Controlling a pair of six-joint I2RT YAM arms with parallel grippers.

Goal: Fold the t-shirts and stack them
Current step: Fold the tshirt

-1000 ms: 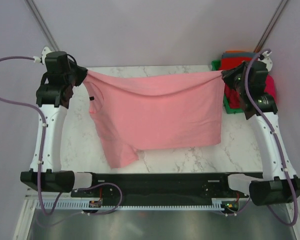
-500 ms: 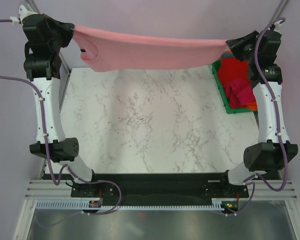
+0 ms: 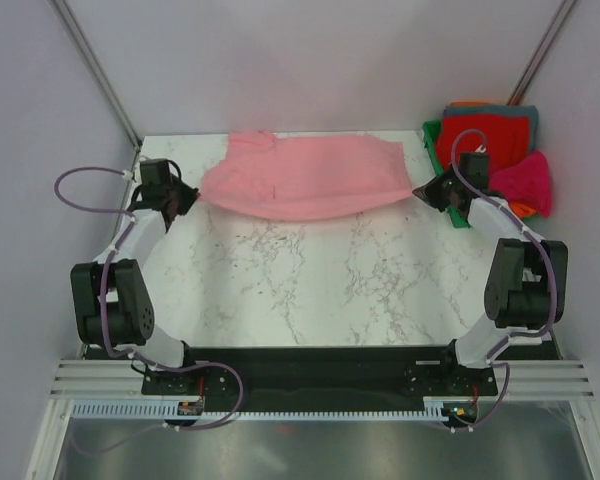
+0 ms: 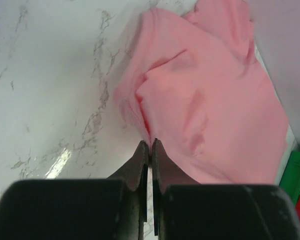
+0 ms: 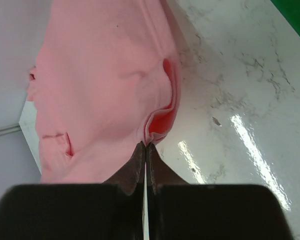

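The light salmon-pink t-shirt (image 3: pixel 300 177) lies spread across the far part of the marble table, stretched between both grippers. My left gripper (image 3: pixel 188 193) is low at the table's left and shut on the shirt's left corner; the pinched cloth (image 4: pixel 190 100) shows right at the fingertips (image 4: pixel 150 144). My right gripper (image 3: pixel 423 190) is low at the right and shut on the right corner, with a fold of the shirt (image 5: pixel 105 85) held at its tips (image 5: pixel 145 146). Other t-shirts, red (image 3: pixel 480 125), magenta (image 3: pixel 528 178), orange and teal-grey, are piled in the bin.
A green plastic bin (image 3: pixel 435 135) stands at the far right corner, just behind the right gripper. Bare marble table (image 3: pixel 310 280) fills the middle and near part. Purple walls close in at the back and sides.
Both arms swung the shirt up and away from me, then dropped low. The shirt went from hanging in the air to lying on the far part of the table.
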